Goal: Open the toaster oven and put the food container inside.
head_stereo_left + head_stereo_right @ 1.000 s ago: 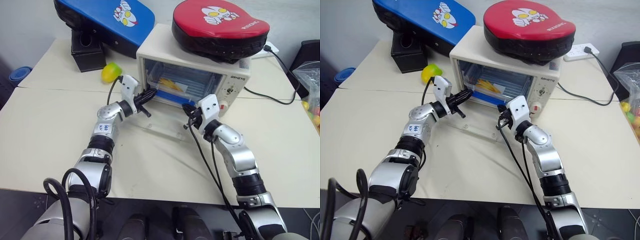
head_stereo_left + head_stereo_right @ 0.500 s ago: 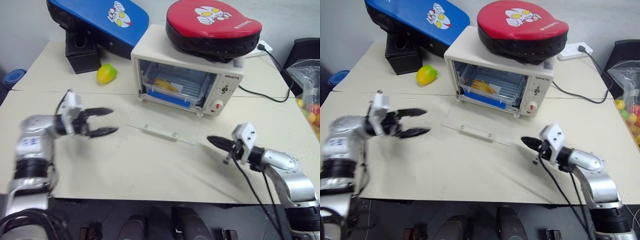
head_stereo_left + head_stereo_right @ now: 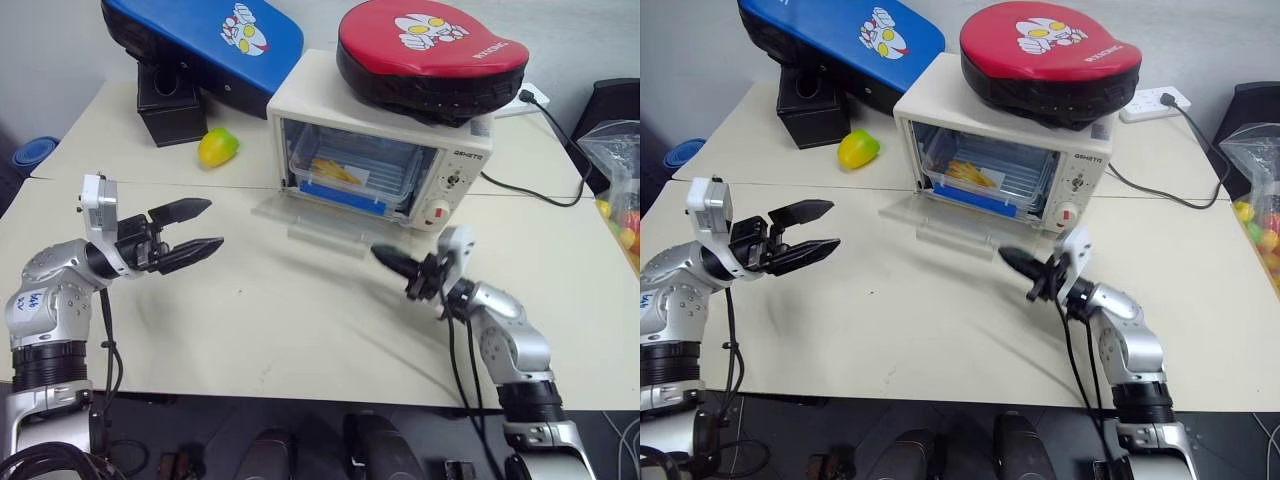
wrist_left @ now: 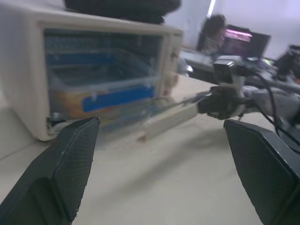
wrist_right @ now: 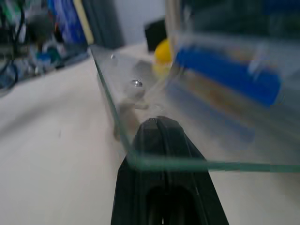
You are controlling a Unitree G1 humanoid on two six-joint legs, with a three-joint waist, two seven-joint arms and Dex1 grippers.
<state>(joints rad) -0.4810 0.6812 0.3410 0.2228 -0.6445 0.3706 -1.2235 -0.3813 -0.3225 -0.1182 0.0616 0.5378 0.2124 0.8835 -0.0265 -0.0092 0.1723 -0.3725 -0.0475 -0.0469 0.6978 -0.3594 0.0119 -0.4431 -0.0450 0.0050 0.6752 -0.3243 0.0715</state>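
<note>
Looking down at the table (image 3: 300, 330), I saw the toaster oven (image 3: 380, 140) standing near the back, with its glass door (image 3: 325, 215) part way down and tilted. The food container (image 3: 345, 172) sat inside the oven on the rack, with its blue strip facing out and yellow food showing through the clear lid.

My left gripper (image 3: 190, 230) hung above the table, well apart from the oven, and its two black fingers were spread wide with nothing between them. My right gripper (image 3: 388, 260) had its fingers pressed together into one dark point, and they held nothing. That point was just under the front edge of the glass door. In the right wrist view the glass edge crossed right over my fingertip, but I could not tell if they were touching.

A red pad (image 3: 432, 50) lay on top of the oven. A blue pad (image 3: 205, 35) leaned on a black stand (image 3: 172, 100) behind it. A yellow-green toy fruit (image 3: 218, 147) sat on the table between the stand and the oven. A black cord (image 3: 545, 190) ran from behind the oven.
</note>
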